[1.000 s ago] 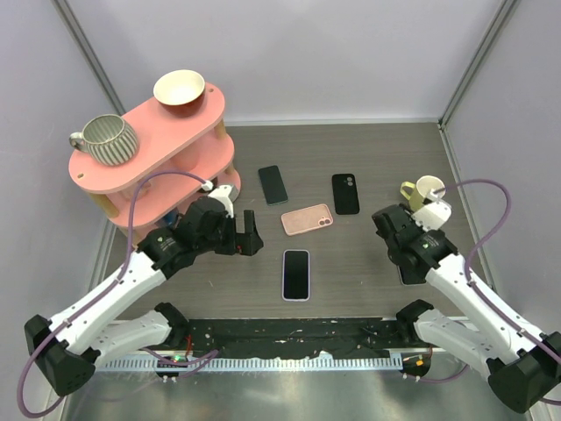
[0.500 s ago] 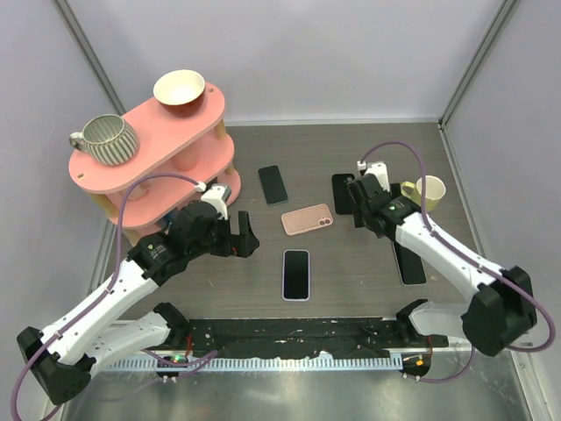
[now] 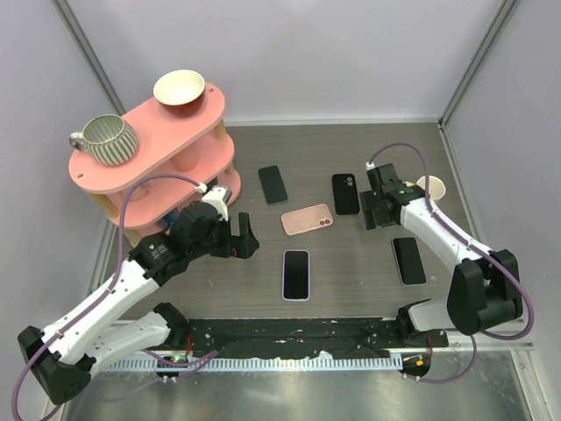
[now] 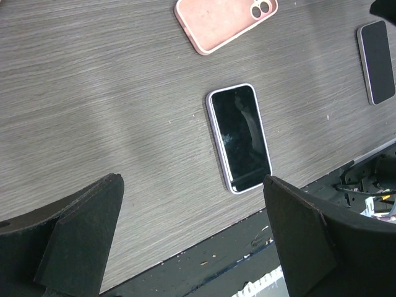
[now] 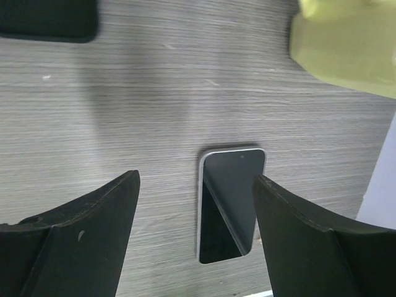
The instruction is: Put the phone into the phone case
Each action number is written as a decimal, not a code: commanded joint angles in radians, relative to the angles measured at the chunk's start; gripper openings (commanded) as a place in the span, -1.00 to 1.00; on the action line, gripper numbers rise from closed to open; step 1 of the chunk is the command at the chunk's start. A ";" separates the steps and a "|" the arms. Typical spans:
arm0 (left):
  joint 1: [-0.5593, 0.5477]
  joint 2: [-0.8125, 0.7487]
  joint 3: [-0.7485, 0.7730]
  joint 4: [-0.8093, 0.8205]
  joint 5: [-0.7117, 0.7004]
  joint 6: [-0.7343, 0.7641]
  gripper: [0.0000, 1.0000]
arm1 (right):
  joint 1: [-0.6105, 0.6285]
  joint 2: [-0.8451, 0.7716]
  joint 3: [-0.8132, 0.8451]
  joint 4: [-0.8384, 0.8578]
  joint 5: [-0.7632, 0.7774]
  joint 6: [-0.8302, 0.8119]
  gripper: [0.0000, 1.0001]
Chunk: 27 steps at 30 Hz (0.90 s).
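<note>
Phone (image 3: 296, 274): it is lying flat, screen up, on the desk (image 3: 351, 149) near the front edge, just in front of the pink case (image 3: 307, 219) and not touching it.
Pink case: it is lying at a slant in the middle of the desk, with its camera corner pointing right.
Left hand (image 3: 247, 239): your left hand is hovering released, fingers spread wide and grasping nothing, just left of the phone. Its wrist view is showing the phone on the desk below, between the two fingers.
Right hand (image 3: 375, 217): your right hand is hovering released too, grasping nothing, just right of the black case (image 3: 345, 193) and beside the mug (image 3: 431, 187).
Second phone (image 3: 408, 260): it is lying screen up on the right, in view between the right fingers.
</note>
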 commanded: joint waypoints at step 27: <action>0.004 0.075 -0.005 0.038 0.113 0.024 0.99 | -0.304 0.211 -0.017 -0.056 -0.273 -0.317 0.89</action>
